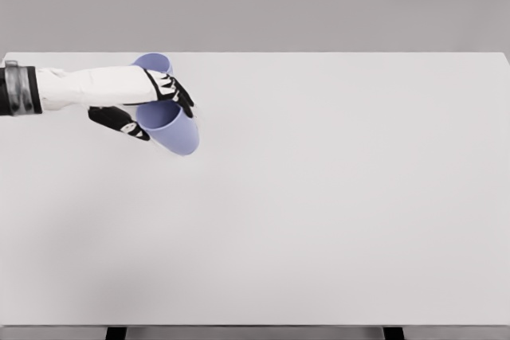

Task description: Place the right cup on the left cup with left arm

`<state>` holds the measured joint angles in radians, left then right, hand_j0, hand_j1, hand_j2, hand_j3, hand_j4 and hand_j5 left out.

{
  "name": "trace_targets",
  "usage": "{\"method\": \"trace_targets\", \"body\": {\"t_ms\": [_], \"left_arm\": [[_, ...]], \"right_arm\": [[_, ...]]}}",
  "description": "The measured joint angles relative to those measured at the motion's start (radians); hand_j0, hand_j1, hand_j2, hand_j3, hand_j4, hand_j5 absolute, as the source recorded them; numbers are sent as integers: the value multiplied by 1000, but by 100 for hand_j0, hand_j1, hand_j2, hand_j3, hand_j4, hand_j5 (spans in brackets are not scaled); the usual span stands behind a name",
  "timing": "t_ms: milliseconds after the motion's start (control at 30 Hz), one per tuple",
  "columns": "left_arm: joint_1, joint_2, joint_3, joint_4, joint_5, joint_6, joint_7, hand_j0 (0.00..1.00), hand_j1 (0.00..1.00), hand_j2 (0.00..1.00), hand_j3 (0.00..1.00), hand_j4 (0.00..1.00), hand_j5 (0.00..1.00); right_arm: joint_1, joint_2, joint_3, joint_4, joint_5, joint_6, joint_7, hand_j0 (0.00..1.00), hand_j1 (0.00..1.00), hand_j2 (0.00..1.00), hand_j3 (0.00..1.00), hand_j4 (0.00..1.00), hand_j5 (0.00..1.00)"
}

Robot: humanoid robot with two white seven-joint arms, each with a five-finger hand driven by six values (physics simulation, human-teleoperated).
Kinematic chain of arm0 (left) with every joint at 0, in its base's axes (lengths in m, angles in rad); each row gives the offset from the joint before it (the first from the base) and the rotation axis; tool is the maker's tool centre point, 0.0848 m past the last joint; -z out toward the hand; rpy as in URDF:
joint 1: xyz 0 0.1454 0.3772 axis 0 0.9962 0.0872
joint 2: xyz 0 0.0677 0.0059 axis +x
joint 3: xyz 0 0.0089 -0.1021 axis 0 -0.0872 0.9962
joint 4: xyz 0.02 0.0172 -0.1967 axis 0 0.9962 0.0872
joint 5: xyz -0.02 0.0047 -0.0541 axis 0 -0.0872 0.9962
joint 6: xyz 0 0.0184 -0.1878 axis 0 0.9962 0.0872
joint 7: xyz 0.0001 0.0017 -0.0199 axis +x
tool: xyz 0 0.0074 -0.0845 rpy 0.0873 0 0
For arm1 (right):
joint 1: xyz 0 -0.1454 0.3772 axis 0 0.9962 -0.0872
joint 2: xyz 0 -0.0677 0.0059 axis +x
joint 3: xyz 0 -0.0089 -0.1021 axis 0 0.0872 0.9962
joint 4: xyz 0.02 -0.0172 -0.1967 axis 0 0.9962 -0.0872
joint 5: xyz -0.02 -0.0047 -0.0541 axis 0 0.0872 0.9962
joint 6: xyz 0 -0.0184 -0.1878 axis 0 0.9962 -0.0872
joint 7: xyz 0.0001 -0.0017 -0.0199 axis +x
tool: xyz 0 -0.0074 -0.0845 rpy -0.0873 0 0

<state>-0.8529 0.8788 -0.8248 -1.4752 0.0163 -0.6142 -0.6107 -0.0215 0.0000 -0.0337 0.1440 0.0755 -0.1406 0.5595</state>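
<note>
The left hand (142, 105), white with black fingers, grips a tilted lavender plastic cup (171, 127) above the white table (335, 197); a 2nd lavender cup (153, 61) stands just behind the hand.

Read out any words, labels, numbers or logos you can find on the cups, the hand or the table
None: no text, number or logo can be read anywhere.
Held cup: plain blue, no print.
Second cup behind the left hand: plain blue on its visible rim; the rest is hidden by the arm.
Left hand: black and white patches only, no lettering.
Table: bare white surface.
</note>
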Motion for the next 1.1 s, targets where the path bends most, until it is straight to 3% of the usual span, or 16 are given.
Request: {"method": "trace_targets", "body": {"t_ms": [267,600,800,1100], "left_arm": [[-84,54,-1,58,25,0,0,50,50,50,50,50,50],[-143,61,-19,127,-5,-1,0,50,50,50,50,50,50],[-233,51,-51,179,-12,0,0,51,51,51,51,51,51],[-270,-5,-84,262,-14,0,-1,51,51,51,51,51,51]], "right_arm": [[0,0,0,0,0,0,0,100,100,100,100,100,100],[0,0,0,0,0,0,0,100,100,100,100,100,100],[0,0,0,0,0,0,0,100,100,100,100,100,100],[0,0,0,0,0,0,0,100,100,100,100,100,100]]}}
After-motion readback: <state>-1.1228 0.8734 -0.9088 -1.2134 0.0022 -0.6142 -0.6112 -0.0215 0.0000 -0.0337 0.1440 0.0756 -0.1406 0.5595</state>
